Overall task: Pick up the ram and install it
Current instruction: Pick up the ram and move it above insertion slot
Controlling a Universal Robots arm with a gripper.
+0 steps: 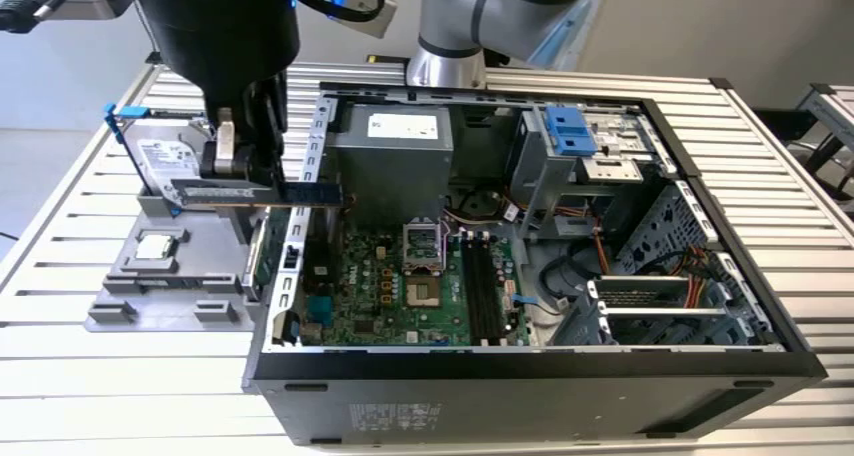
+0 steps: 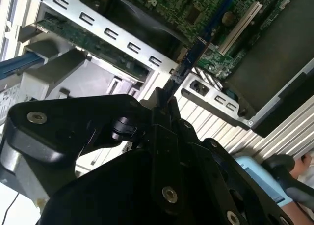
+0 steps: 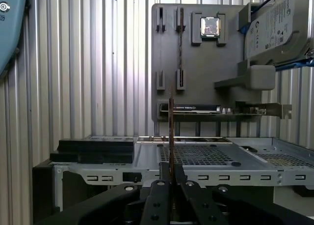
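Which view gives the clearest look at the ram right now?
The exterior view: the ram shows its long side there, held level in the shut gripper. Both wrist views see it edge-on, a thin dark strip running out from the gripper.

even bright daylight; wrist views' near foreground soft, dark.

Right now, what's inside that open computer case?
Green motherboard, grey power supply, blue drive bay, cables. Whatever lies under that supply, or behind the gripper holding the ram, is covered.
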